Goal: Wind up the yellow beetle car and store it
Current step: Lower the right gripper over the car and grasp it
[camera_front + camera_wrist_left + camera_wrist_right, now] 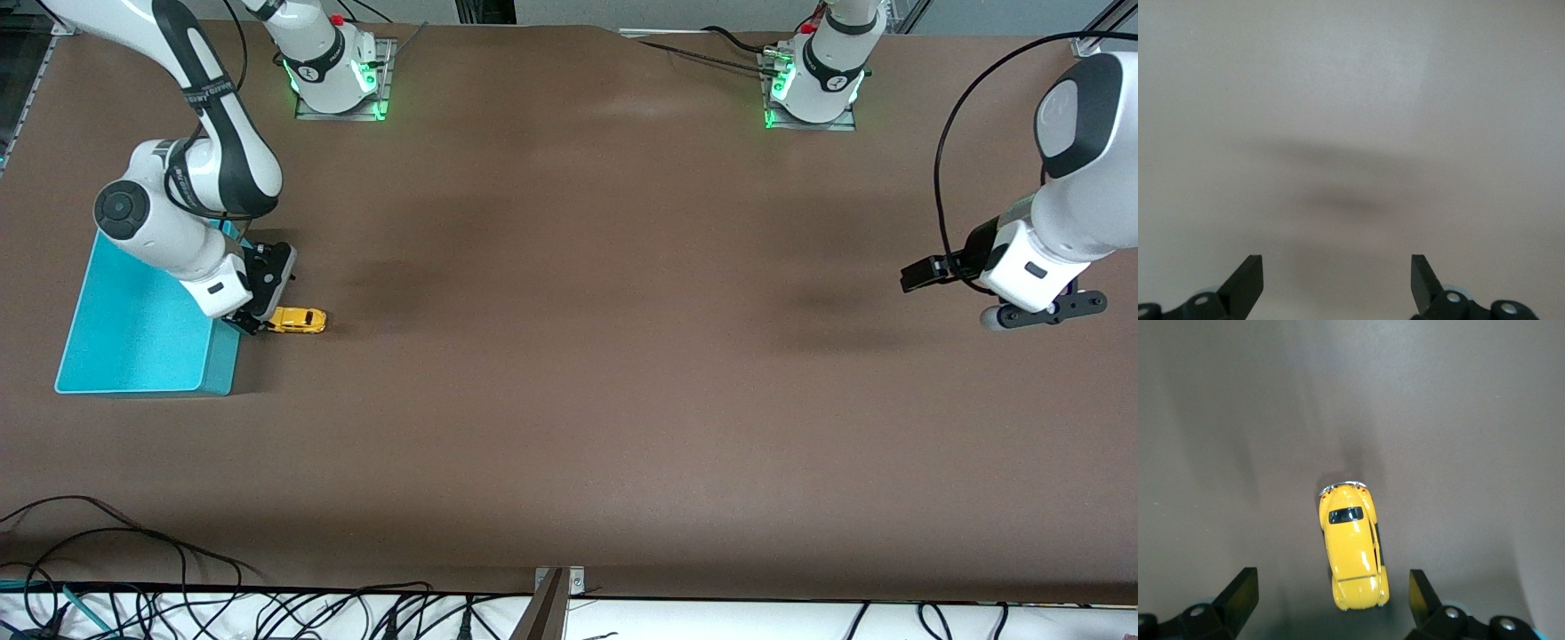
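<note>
Turquoise bin (133,329) sits at the right arm's end of the table (569,400), ready for storage. Just beside it the yellow beetle car (298,320) rests on its wheels; the right gripper (252,322) hangs wide open over it, holding nothing. The left gripper (1036,313) waits open, empty.

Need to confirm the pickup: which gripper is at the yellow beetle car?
The right gripper, open over the yellow beetle car beside the turquoise bin; the left gripper hangs over bare table.
</note>
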